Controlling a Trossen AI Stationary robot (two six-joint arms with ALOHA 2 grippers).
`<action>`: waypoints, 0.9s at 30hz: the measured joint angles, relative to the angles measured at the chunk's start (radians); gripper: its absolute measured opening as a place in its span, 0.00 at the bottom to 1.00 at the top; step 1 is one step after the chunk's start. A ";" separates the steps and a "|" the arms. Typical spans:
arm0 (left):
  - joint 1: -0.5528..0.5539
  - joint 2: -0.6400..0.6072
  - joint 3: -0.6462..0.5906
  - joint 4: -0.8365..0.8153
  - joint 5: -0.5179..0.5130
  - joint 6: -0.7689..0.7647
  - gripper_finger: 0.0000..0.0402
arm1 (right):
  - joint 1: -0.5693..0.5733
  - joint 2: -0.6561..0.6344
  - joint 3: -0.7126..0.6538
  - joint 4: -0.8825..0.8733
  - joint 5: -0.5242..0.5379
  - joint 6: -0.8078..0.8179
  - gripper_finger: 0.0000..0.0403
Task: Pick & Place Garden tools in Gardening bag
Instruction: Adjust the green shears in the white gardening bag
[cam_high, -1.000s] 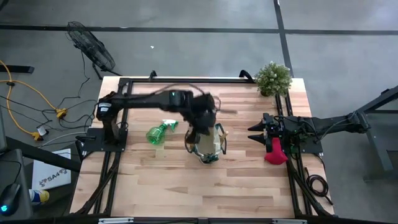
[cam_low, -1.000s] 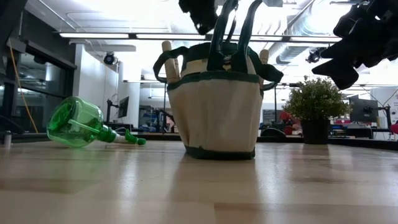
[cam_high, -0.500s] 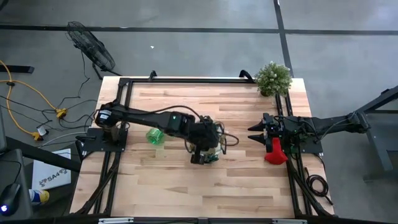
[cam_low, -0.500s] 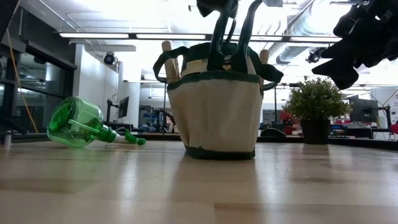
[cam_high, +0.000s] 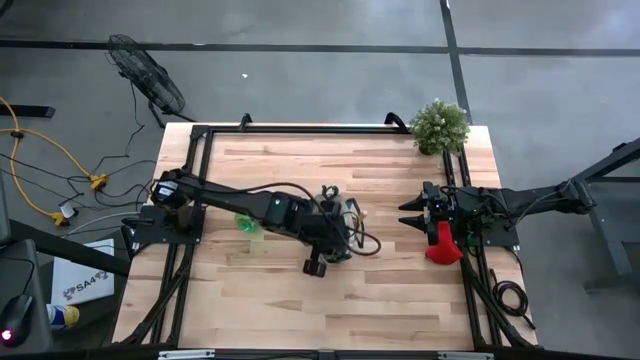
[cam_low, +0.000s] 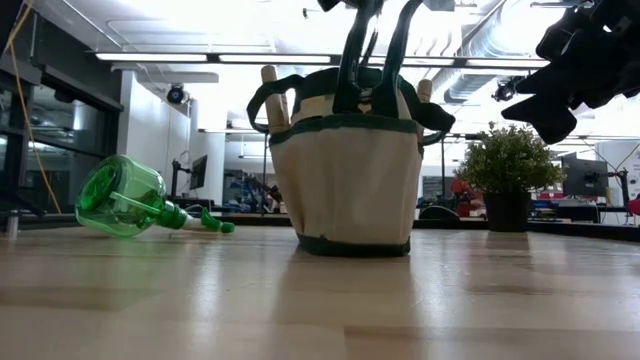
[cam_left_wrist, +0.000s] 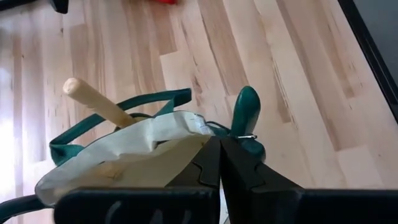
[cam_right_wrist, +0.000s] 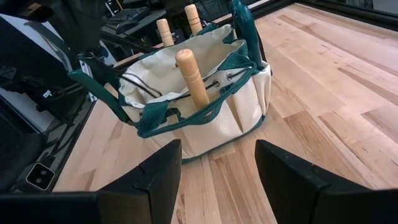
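1. Left gripper (cam_left_wrist: 219, 163) poised directly over the gardening bag (cam_right_wrist: 205, 118) at mid-table, jaws pressed together with nothing visibly between them. Risk as judged: snagging the bag's green loop handle (cam_left_wrist: 246, 112) or its rim on any sideways sweep, tipping the bag and spilling the wooden-handled tools (cam_right_wrist: 191, 78) standing inside.
2. Green spray bottle (cam_low: 130, 198) lying on its side on the table, just beside the bag and toward the left arm's base, not yet in the bag. Likely to roll away if nudged or pinched off-centre, round body giving little purchase.
3. Right gripper (cam_right_wrist: 217, 174) waiting at the table's right edge, jaws about half open, empty, facing the bag from well apart. Little risk there unless both arms converge on the bag together.
4. Red glove (cam_high: 442, 245) at the right edge under the right arm, partly covered; hard to tell how it lies.
5. Bag mostly hidden beneath the left arm in the high view; bag contents below the rim unseen; left gripper cut off at the top of the low view.
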 joint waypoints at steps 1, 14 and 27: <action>0.002 0.000 0.000 0.001 -0.003 0.000 0.00 | 0.000 0.000 0.000 0.000 0.000 0.000 0.49; -0.012 0.000 0.000 0.013 0.028 -0.011 0.00 | 0.000 0.000 0.000 0.000 0.000 0.000 0.49; 0.008 0.004 -0.062 0.060 -0.029 -0.029 0.00 | 0.000 0.000 0.000 0.000 0.000 0.000 0.49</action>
